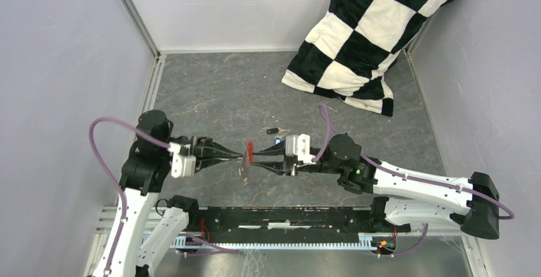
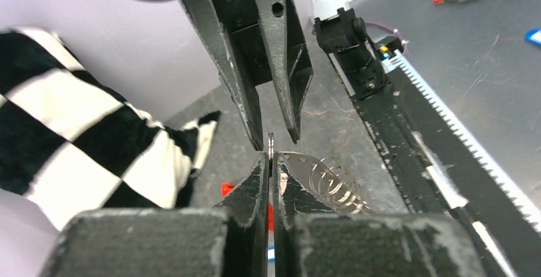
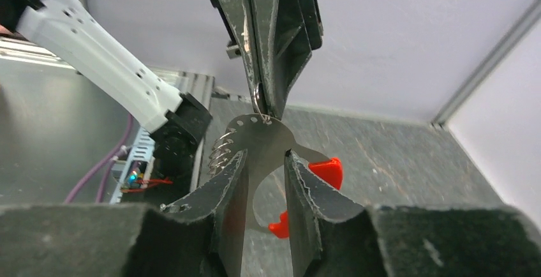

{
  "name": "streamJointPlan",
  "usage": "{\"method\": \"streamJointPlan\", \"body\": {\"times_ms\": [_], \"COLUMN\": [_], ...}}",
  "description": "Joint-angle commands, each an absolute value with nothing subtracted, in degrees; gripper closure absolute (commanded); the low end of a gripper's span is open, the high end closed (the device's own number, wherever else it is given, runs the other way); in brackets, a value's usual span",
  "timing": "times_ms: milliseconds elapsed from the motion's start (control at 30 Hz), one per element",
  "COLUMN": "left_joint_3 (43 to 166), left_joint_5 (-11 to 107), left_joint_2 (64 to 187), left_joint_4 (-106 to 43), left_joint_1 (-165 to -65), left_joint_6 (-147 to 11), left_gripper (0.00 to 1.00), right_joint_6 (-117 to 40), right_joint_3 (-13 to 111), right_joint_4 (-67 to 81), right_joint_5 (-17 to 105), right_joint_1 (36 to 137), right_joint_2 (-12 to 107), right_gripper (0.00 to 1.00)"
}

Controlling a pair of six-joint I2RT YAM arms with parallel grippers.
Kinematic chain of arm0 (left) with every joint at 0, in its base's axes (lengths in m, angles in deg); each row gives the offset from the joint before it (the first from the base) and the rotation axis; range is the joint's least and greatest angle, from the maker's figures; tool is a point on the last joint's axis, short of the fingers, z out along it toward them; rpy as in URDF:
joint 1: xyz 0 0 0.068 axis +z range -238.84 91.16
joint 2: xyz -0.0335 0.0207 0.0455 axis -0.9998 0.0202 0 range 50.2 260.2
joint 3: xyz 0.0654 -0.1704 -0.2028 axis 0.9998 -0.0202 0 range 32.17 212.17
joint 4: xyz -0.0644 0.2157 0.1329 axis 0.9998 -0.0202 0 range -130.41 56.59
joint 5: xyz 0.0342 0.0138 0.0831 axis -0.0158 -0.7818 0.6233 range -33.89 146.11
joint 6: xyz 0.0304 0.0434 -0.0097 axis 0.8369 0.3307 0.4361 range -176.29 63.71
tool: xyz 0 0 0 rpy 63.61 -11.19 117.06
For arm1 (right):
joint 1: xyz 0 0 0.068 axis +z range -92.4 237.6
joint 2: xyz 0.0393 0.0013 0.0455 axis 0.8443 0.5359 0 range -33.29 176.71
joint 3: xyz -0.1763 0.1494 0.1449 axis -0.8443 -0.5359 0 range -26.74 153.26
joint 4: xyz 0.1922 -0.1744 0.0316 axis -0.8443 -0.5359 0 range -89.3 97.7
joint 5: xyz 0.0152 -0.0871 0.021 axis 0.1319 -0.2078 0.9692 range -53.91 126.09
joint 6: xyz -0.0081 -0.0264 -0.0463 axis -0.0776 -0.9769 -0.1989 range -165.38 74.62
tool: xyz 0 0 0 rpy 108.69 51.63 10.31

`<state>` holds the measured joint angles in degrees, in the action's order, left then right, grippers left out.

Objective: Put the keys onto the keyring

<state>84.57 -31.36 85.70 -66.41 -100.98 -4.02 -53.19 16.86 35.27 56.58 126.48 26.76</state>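
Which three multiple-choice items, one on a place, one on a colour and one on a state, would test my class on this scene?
1. Where is the black key?
A. lying on the table
B. held in a gripper
C. hidden under an arm

2. What colour is the keyring tag?
A. green
B. red
C. yellow

3. How is the left gripper?
A. wide open
B. out of view
C. shut on the keyring

Answers: 1 A, it lies beyond the grippers. 2 B, red shows beside the metal plate. 3 C, its fingers pinch the ring in both wrist views.
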Motion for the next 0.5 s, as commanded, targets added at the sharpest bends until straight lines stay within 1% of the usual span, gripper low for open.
{"method": "streamJointPlan", "body": {"times_ms": [0, 133, 300, 367, 467], "left_joint_3": [84.91, 86.68, 86.15, 86.11, 86.18], "left_joint_5": [-29.47, -29.14, -26.74, -25.38, -24.48], "left_joint_2": [91.6, 96.69, 97.58, 98.14, 98.33], "left_joint_4": [-66.62, -74.62, -75.27, -75.35, -78.75], "left_joint_1": [-101.23, -101.23, -101.23, -101.23, -101.23], "left_joint_6": [-14.6, -15.04, -19.19, -21.28, -18.73], "left_gripper": [0.98, 0.98, 0.98, 0.98, 0.98], "right_joint_6": [-52.89, -52.4, -55.33, -54.07, -52.1], "right_joint_3": [19.58, 19.63, 23.04, 24.29, 24.51], "right_joint_4": [29.51, 29.45, 22.17, 20.12, 21.53], "right_joint_5": [49.11, 55.99, 55.26, 55.3, 60.45], "right_joint_1": [123.29, 121.47, 120.95, 118.98, 117.37], "right_joint_2": [26.33, 25.97, 26.66, 27.61, 28.73], "right_gripper": [0.68, 0.6, 0.59, 0.6, 0.59]}}
